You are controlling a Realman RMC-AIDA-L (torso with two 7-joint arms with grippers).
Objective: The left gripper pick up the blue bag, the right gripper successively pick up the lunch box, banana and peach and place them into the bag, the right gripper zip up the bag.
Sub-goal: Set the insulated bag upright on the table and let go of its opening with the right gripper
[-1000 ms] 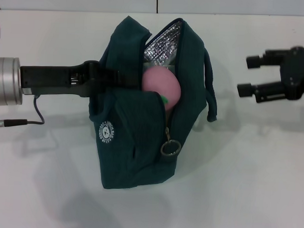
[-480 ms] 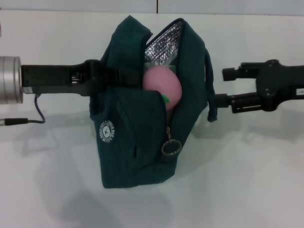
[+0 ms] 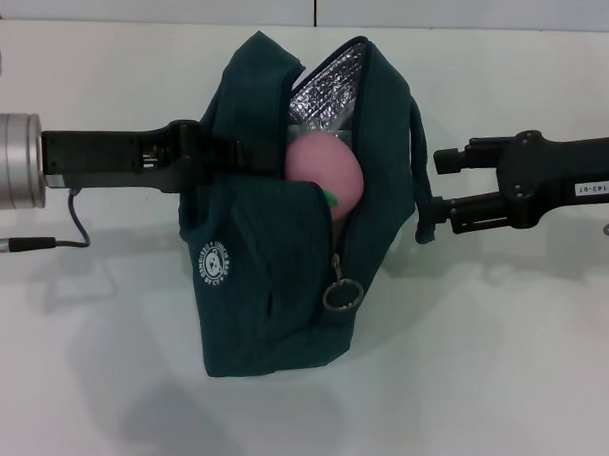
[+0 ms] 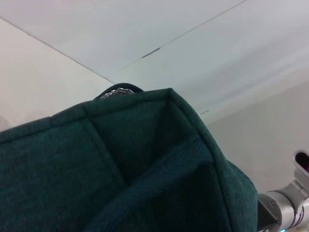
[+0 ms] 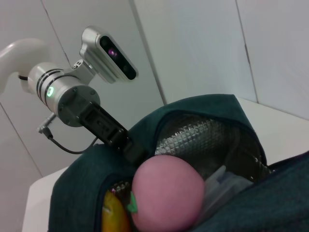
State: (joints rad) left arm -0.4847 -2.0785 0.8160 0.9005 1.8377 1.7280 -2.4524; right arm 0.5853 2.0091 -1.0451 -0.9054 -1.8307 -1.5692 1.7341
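Closing in from the frame's right, the black two-fingered right gripper (image 3: 434, 188), fingers spread, now reaches the dark teal fabric blue bag (image 3: 295, 208) at centre; the black left gripper (image 3: 212, 150) pinches its left wall. Right wrist view: round pink peach (image 5: 166, 195) and yellow banana (image 5: 115, 218) sit inside, so zipping likely follows.

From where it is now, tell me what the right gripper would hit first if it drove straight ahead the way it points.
Most likely the blue bag: the right gripper, jaws open, points at its side by the handle. The peach sits beyond. Depth is uncertain.
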